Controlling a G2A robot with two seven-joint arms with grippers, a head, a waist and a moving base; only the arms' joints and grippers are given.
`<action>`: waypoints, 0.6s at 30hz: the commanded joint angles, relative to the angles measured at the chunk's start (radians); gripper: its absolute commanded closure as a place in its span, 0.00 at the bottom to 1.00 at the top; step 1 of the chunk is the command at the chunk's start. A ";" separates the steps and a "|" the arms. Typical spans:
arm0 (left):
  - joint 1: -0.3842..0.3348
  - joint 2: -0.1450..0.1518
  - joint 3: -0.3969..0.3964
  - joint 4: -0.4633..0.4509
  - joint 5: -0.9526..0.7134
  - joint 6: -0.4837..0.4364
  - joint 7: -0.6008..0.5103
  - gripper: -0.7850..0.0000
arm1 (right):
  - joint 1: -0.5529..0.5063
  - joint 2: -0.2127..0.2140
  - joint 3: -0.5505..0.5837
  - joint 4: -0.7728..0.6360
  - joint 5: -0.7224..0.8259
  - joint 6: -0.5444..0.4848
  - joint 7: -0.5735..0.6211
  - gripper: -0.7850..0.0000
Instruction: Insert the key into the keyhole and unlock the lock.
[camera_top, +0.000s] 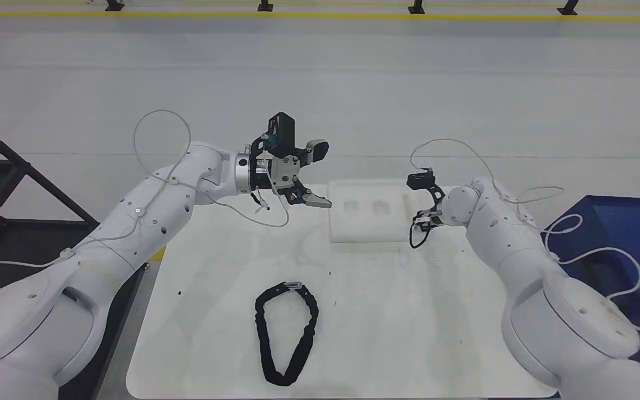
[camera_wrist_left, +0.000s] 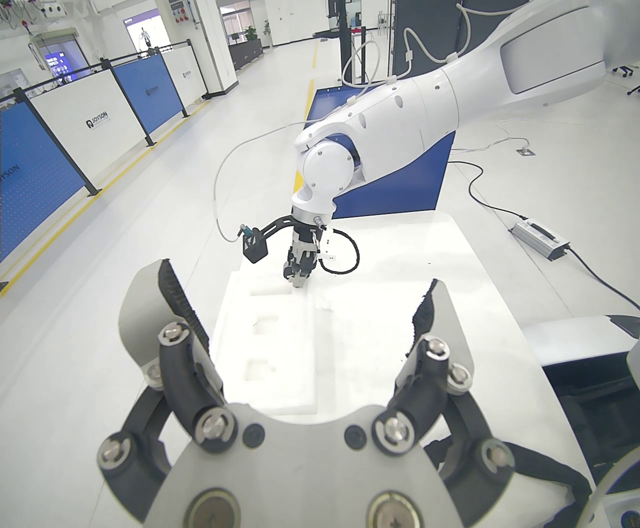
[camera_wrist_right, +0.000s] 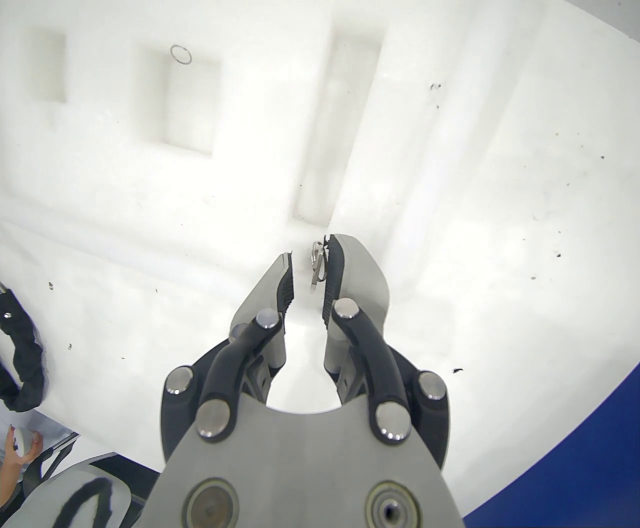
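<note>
The right hand (camera_wrist_right: 307, 252) is nearly pressed together around the key (camera_wrist_right: 317, 267), which stands on edge between its pads with its ring toward the fingertips. The key lies flat against one pad, though from this angle it is hard to say whether the other pad bears on it firmly. Just beyond the fingertips is the long slot (camera_wrist_right: 330, 135) of the white foam block (camera_top: 375, 210).

The left hand (camera_wrist_left: 299, 272) is spread wide and holds nothing, hovering off the block's opposite end. The black chain lock (camera_top: 285, 335) lies on the desk (camera_top: 420, 320), well apart from both hands and on the robot's side of them.

To do this step well, tighten the pinch before lifting, so that the key cannot swivel. Then get the blade pointing out past the fingertips. The empty hand should steady the lock body, keyhole facing the key, before any insertion is tried.
</note>
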 joint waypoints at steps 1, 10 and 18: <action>0.000 0.000 0.000 0.000 0.000 0.000 0.000 0.00 | -0.001 -0.002 0.003 0.004 -0.001 0.004 -0.002 0.95; 0.000 0.000 0.000 0.000 0.000 0.000 0.000 0.00 | 0.008 -0.004 0.017 0.013 -0.012 0.005 -0.003 1.00; 0.000 0.000 0.000 0.000 0.000 0.000 0.000 0.00 | 0.033 0.000 0.028 0.012 -0.032 0.005 0.009 1.00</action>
